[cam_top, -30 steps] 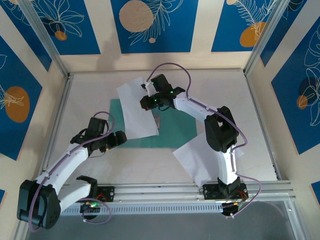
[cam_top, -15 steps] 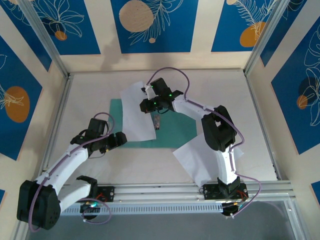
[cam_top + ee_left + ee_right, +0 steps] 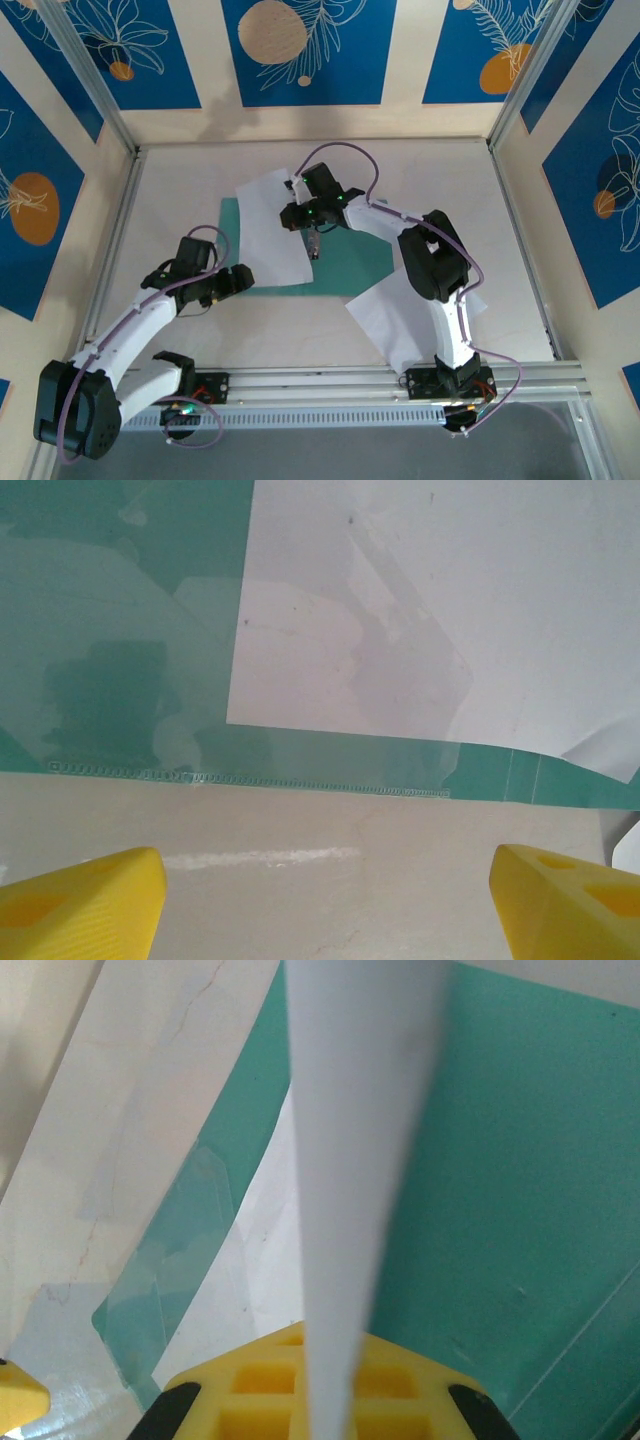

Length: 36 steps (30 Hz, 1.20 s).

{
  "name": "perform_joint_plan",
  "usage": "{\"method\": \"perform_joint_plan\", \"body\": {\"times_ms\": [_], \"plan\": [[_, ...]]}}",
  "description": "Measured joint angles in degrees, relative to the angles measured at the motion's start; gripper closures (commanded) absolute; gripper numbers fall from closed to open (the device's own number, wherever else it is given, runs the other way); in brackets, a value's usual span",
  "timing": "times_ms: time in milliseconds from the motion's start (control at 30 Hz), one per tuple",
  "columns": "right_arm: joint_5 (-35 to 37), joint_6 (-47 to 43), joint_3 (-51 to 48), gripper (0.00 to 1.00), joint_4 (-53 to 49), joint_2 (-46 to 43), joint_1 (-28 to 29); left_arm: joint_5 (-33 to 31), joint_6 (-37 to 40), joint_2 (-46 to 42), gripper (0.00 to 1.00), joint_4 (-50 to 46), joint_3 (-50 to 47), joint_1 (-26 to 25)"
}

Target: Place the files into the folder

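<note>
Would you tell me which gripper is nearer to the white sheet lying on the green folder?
Right. The right gripper pinches the sheet at its edge; the left gripper hangs open beside the folder, short of the sheet.

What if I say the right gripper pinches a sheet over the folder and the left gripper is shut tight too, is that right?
Not quite. The left gripper is open: the left wrist view shows its yellow fingers wide apart, holding nothing. The right gripper does pinch a sheet over the folder.
</note>
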Motion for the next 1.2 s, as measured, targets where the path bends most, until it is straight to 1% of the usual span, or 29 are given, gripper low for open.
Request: {"method": "perform_joint_plan", "body": {"times_ms": [600, 1200], "plan": [[-1.73, 3.23, -1.20, 1.00, 5.97, 2.67, -0.02, 0.00, 0.00, 0.00, 0.16, -0.20, 0.00, 0.00], [-5.42, 9.25, -2.91, 1.00, 12.52, 4.59, -0.07, 0.00, 0.00, 0.20, 0.16, -0.20, 0.00, 0.00]]}}
